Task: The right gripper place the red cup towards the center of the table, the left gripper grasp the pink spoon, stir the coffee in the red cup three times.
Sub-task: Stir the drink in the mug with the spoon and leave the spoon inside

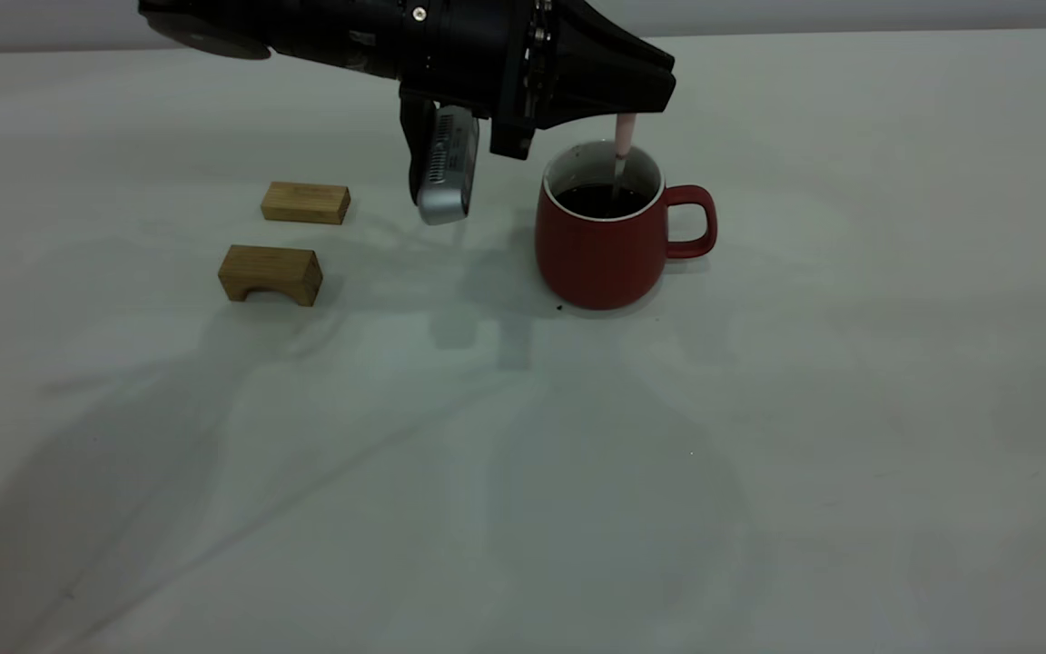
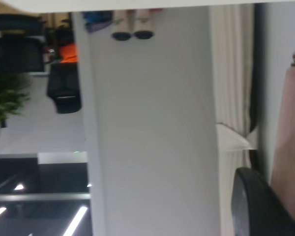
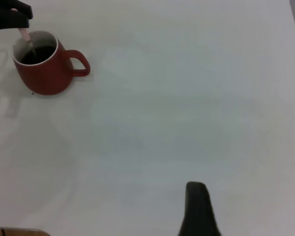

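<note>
The red cup (image 1: 600,254) stands upright near the middle of the table (image 1: 759,436), handle pointing right, with dark coffee (image 1: 600,200) inside. My left gripper (image 1: 634,107) hovers just above the cup's far rim, shut on the pink spoon (image 1: 625,133). The spoon hangs upright with its metal end dipped in the coffee. In the left wrist view the pink handle (image 2: 290,147) lies against one black finger (image 2: 253,206). My right gripper (image 3: 196,211) is well away from the cup (image 3: 46,73), off the exterior view, with nothing near it.
Two tan wooden blocks, a flat one (image 1: 305,202) and an arched one (image 1: 271,272), lie left of the cup, under the left arm. A silver-grey module (image 1: 444,168) hangs below that arm. A small dark speck (image 1: 559,308) sits at the cup's base.
</note>
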